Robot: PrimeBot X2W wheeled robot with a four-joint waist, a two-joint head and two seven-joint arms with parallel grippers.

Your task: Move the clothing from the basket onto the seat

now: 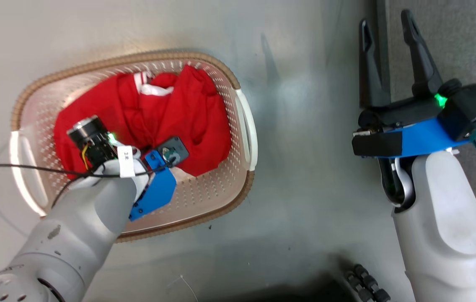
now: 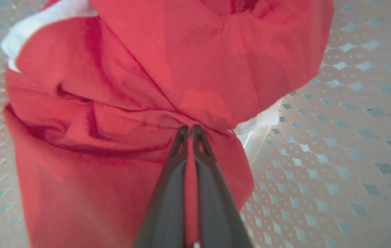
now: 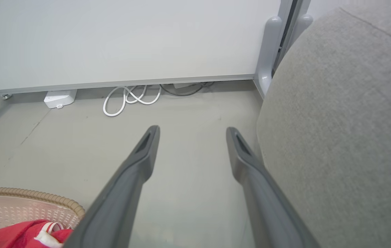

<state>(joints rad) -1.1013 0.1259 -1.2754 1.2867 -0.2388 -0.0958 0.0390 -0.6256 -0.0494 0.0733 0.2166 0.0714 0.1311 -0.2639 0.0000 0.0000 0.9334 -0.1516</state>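
A pale grey smooth floor spreads under everything, met at its far edge by a white wall panel. The large grey fabric-upholstered seat with rounded edges stands at the robot's right, its surface bare where it shows in the head view. Two pale forearms reach forward: the left forearm goes down into the basket and the right forearm hangs over the floor, well apart from it. The cream-white perforated plastic basket with rounded corners and a brown woven-look rim sits on the floor to the left of the seat, with open floor between them; a corner of it shows in the right wrist view. The bright red soft fabric clothing with white trim lies crumpled inside the basket, covering most of its bottom and none of it on the seat. In the left wrist view the left jaws are pressed together, pinching a raised fold of the clothing; a thin strip of red shows between the long dark fingers. The right jaws stand spread wide with nothing between them, their dark fingers pointing across the floor, one of them just beside the seat's edge. By the wall lie a looped white cable and a small white box.
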